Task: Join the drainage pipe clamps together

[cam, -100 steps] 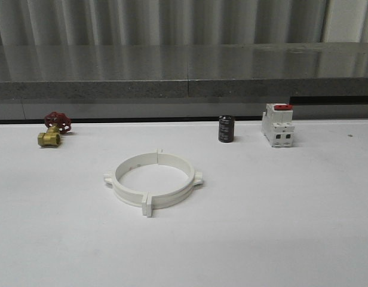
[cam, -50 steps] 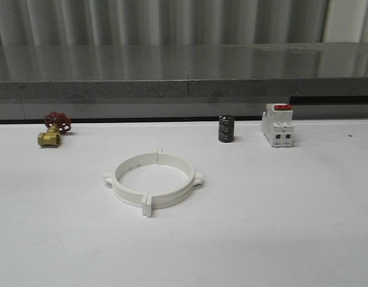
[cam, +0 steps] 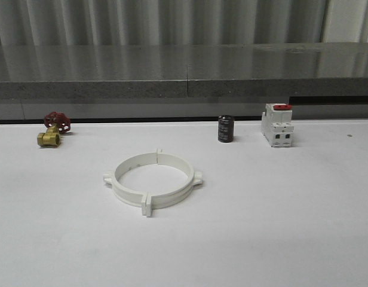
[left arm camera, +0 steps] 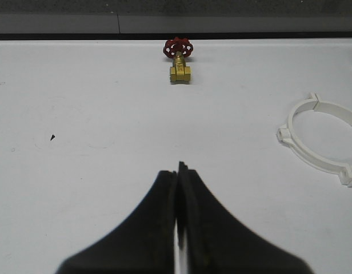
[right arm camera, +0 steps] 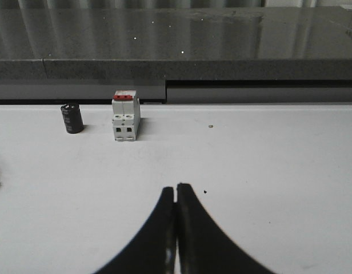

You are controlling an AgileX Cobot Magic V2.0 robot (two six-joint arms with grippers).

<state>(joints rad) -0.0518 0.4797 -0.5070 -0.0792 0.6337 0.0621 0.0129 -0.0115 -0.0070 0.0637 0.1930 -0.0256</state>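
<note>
Pincers, left [left arm camera: 179, 166] and right [right arm camera: 176, 186], closed above table [cam: 279, 203].

No legible text, brand, number or sign anywhere. The white breaker-like block [cam: 277, 125] with a red top carries faint marks, too small to read. Black cylinder [cam: 226, 128] likewise unreadable.

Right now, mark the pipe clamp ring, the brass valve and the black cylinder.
pipe clamp ring [cam: 147, 203], front view, near joint tab.
brass valve [cam: 50, 139], front view, brass body.
black cylinder [cam: 226, 129], front view, side wall.
</note>
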